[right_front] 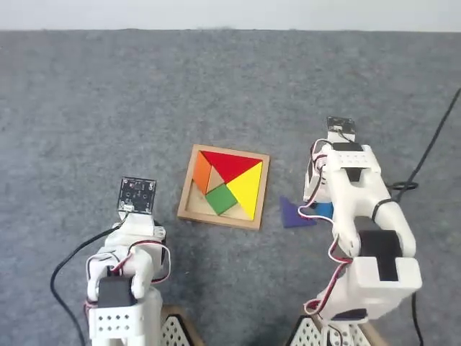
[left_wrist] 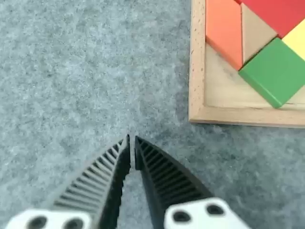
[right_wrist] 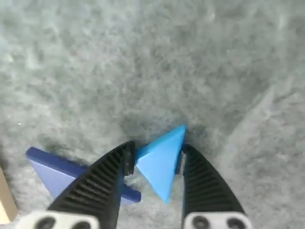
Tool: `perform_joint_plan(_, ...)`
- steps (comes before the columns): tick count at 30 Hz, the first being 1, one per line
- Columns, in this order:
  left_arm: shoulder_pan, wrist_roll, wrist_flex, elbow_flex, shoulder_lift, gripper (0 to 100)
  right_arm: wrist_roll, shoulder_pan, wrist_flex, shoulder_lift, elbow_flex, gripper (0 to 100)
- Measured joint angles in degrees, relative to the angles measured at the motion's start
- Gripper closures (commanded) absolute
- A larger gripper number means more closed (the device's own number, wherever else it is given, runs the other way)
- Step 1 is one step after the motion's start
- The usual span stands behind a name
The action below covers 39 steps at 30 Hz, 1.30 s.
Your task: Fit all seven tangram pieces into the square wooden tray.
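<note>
Right claw (right_wrist: 156, 148): clamped on light-blue triangle (right_wrist: 161, 163), beside dark-blue piece (right_wrist: 50, 166). Left claw (left_wrist: 132, 141): pinched together, empty, near tray (left_wrist: 196, 71).

Shows a grey, fuzzy cloth (right_front: 108, 94) spread flat over the whole working surface, mottled in lighter and darker patches. Meets a plain, pale wall (right_front: 230, 13) along the far edge in a straight line. Sits under soft, even light, with only faint, short shadows on the nap.
</note>
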Motion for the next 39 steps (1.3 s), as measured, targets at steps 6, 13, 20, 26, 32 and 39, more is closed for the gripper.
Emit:
perform_joint_plan(6,0.00,0.00,0.00,0.00,0.00,98,0.00,-0.18,0.00,-1.05,-0.62,99.1)
perform_joint_plan(13,0.00,0.00,0.00,0.00,0.00,98,6.59,-10.90,0.35,-8.09,-0.70,99.1)
perform_joint_plan(20,0.00,0.00,0.00,0.00,0.00,98,28.31,-19.60,0.44,-9.67,-3.87,99.1)
perform_joint_plan(26,0.00,0.00,0.00,0.00,0.00,98,28.66,-19.87,0.70,-9.67,-5.89,99.1)
perform_joint_plan(32,0.00,0.00,0.00,0.00,0.00,98,21.98,-18.55,1.49,-13.71,-1.32,99.1)
perform_joint_plan(39,0.00,0.00,0.00,0.00,0.00,98,16.88,-11.78,-2.90,-29.19,14.59,94.6)
